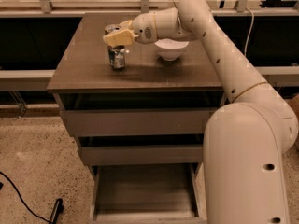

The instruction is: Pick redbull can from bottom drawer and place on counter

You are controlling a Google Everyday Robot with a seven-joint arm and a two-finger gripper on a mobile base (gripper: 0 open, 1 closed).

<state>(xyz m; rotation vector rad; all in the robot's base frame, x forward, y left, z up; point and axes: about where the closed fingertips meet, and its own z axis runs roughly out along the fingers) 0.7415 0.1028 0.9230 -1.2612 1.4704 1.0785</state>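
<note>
The redbull can [117, 59] stands upright on the counter [88, 64], at its left middle. My gripper [113, 33] reaches in from the right and sits around the can's top, hiding its upper part. The can's base rests on the counter. The bottom drawer [145, 190] is pulled open at the bottom of the view and its flat grey floor is bare.
A white bowl [171, 49] stands on the counter just right of the can, under my forearm. The two upper drawers [140, 122] are pushed in. A black cable and a dark object [56, 209] lie on the speckled floor at lower left.
</note>
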